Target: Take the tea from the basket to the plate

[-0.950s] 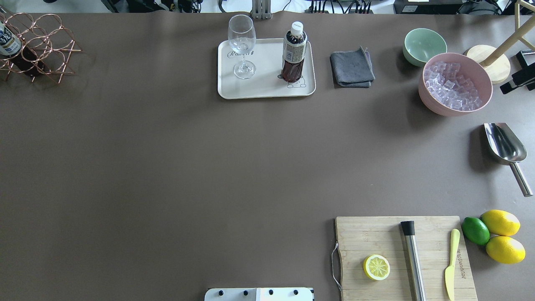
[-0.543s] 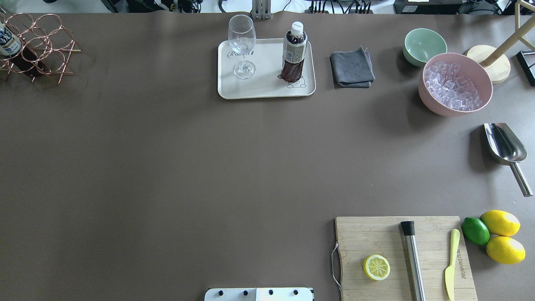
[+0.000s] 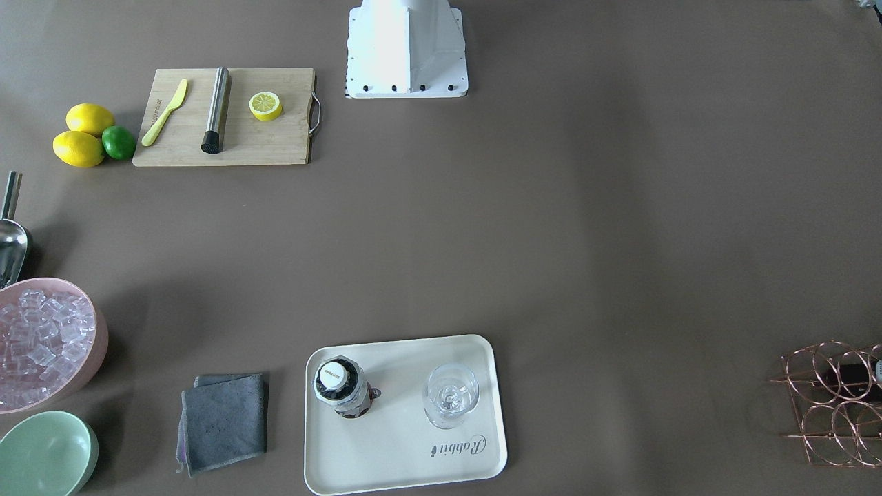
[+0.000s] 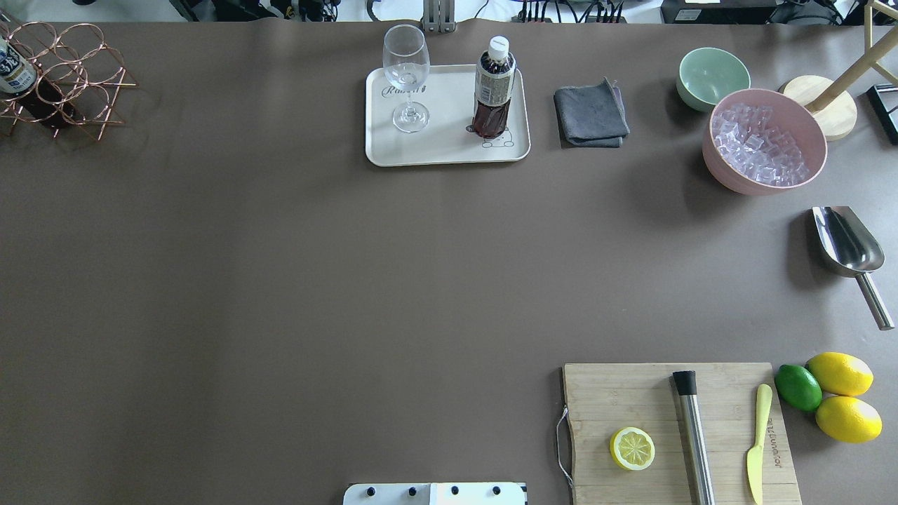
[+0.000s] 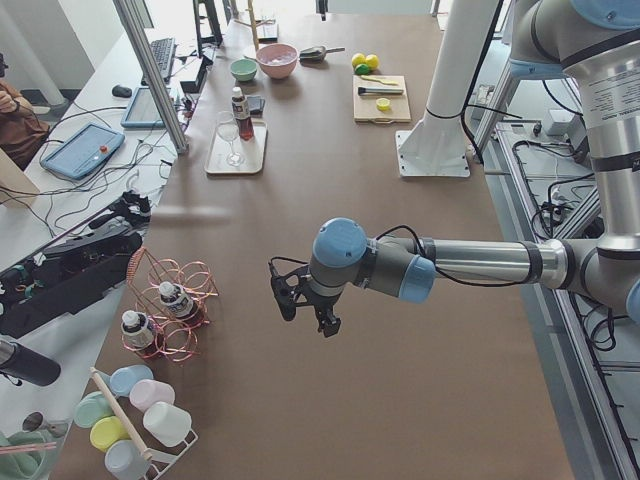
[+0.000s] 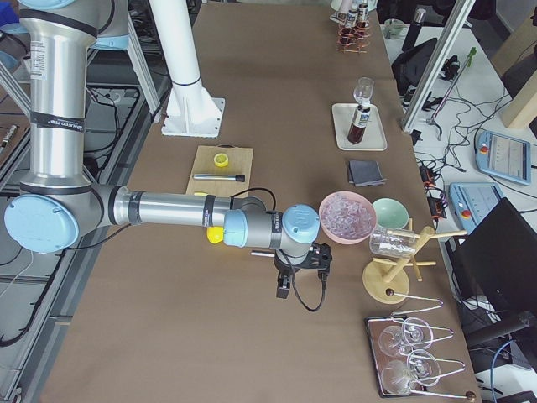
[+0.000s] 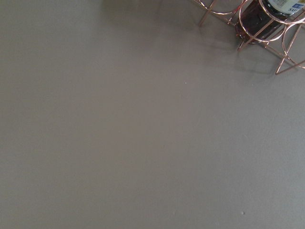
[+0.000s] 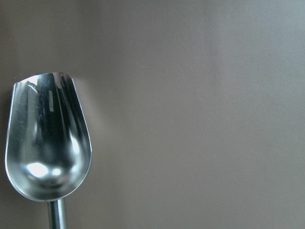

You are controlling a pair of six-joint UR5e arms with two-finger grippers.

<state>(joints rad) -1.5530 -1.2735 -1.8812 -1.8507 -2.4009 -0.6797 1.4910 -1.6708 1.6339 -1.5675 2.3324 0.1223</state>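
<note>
Nearest to the robot's base (image 4: 435, 493), on its right side, a wooden board (image 4: 631, 393) lies on the desk (image 4: 280, 280). The board carries a half lemon (image 4: 632, 449), a steel rod with a black end (image 4: 694, 442) and a yellow knife (image 4: 758, 442). Just beside the board are a lime (image 4: 798, 387) and two whole lemons (image 4: 840, 374), all close together. A little farther on the same side lies a steel scoop (image 4: 845, 242). The right claw (image 6: 298, 270) hangs over this part of the desk, and its wrist camera looks straight down on the scoop. The claw shows only from the side, but its fingers are apart. The left claw (image 5: 303, 308) hangs over bare desk on the robot's left, near the basket (image 4: 70, 77), a copper wire rack. For this claw too the fingers are apart. It holds nothing that I can see. At the far edge of the desk, about in the middle, is the plate (image 4: 449, 140). The tea (image 4: 493, 91) stands upright on its right end, next to the bear drawing, with its white cap on. A stemmed glass (image 4: 407, 77) stands upright on the other end, by the grey script, apart from the tea. To the right of the plate follow a folded grey cloth (image 4: 591, 113), a green bowl (image 4: 712, 76) and a pink bowl (image 4: 744, 179) full of ice cubes (image 4: 754, 144). In the far left corner the basket holds another bottle (image 4: 14, 70) of the same kind; the left side view shows two there.
</note>
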